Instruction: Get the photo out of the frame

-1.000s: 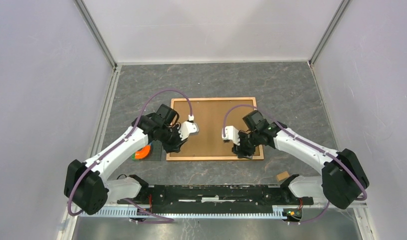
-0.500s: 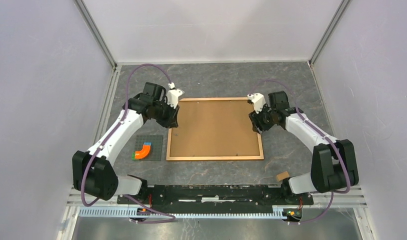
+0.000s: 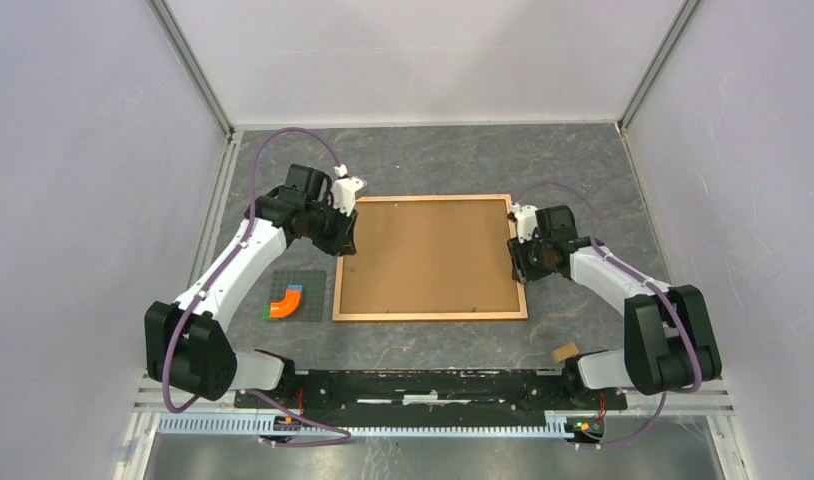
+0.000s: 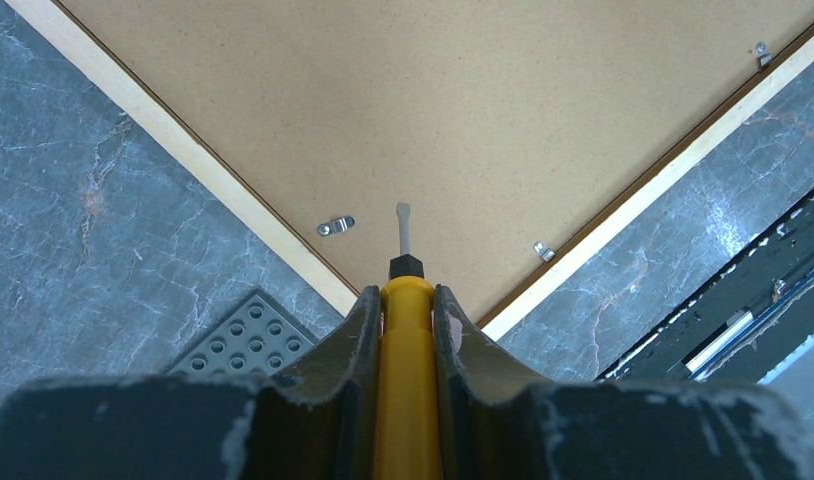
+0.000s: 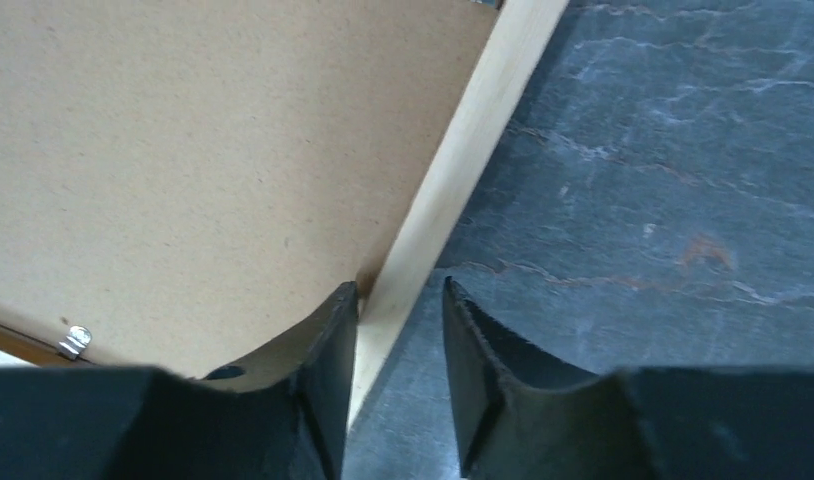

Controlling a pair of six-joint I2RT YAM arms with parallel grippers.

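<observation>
Frame point(image 3: 428, 258) is laid back-up mid-surface, photo hidden beneath, right rail straddled by the part-open right claw point(image 5: 399, 290), left-edge clip point(image 4: 335, 226) faced by the screwdriver point(image 4: 407, 380) gripped in the left claw point(image 4: 406, 295).

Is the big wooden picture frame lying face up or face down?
Face down. The orange-brown wooden picture frame lies flat with its plain brown fibreboard back upward, small metal clips showing.

Grey marbled tabletop point(image 3: 583, 170), plain pale walls point(image 3: 83, 150), even light
</observation>
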